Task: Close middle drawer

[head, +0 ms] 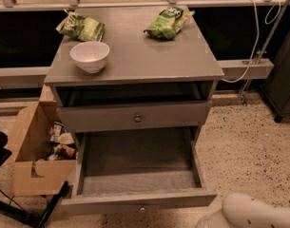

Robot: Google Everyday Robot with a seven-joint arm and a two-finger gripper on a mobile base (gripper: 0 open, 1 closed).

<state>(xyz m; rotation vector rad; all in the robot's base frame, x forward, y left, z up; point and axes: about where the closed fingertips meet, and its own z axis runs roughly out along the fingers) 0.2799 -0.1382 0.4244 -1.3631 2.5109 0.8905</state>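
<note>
**Middle drawer** (135,201): standing pulled far out of the cabinet (149,63) front, its grey tray showing. Its front panel is lying nearest the camera, and its knob (142,207) is showing at centre.

**Upper drawer** (135,118): sitting almost in, with a dark gap showing above its front, under the cabinet top.

**Bowl** (90,56): white, resting on the cabinet top near the left front edge.

**Left bag** (82,27) and **right bag** (168,22): green snack packs lying at the cabinet top's back corners. Their print is not readable.

**Box** (33,146): open cardboard, standing just beside the cabinet's left side and holding mixed small items.

**Floor** (239,146): speckled, lying open to the cabinet's right and reaching down to the arm.

**Arm** (258,213): a white rounded section showing right of the pulled-out front panel, near its corner.

**Gripper**: lying outside the view, so whether it is released or clenched cannot be told.
</note>
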